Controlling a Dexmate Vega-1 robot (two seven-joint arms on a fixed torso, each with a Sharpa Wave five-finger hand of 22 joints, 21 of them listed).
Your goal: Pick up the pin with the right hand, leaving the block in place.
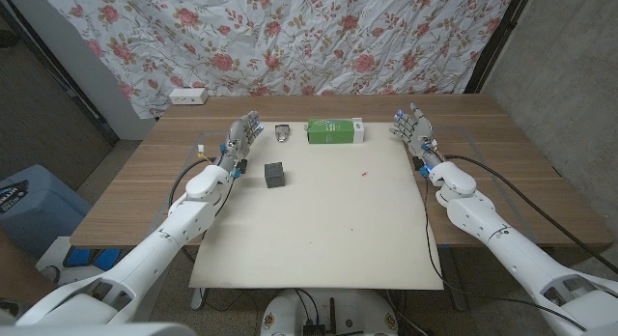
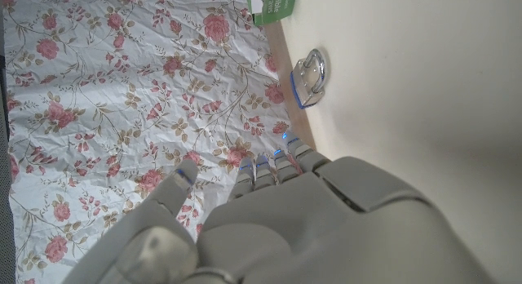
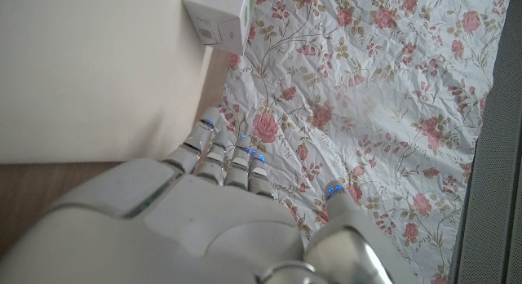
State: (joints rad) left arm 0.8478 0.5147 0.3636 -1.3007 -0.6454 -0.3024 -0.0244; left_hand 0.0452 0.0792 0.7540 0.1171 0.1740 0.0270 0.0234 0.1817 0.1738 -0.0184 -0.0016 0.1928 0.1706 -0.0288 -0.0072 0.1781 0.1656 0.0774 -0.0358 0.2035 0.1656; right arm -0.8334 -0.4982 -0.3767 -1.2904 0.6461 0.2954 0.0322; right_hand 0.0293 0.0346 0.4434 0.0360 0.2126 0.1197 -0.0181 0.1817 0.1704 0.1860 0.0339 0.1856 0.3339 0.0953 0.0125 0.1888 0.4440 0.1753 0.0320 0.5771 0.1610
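The tiny red pin (image 1: pixel 363 172) lies on the cream mat (image 1: pixel 319 239) well right of the small black block (image 1: pixel 274 175), clear of both spread, empty hands, right hand (image 1: pixel 415 131) and left hand (image 1: pixel 241 141), on the wooden desk (image 1: pixel 502 172).

Pin and block on my mat.
I see the tiny red pin (image 1: pixel 363 172) lying right of centre; the dark block (image 1: pixel 274 175) sits well apart, toward the left.
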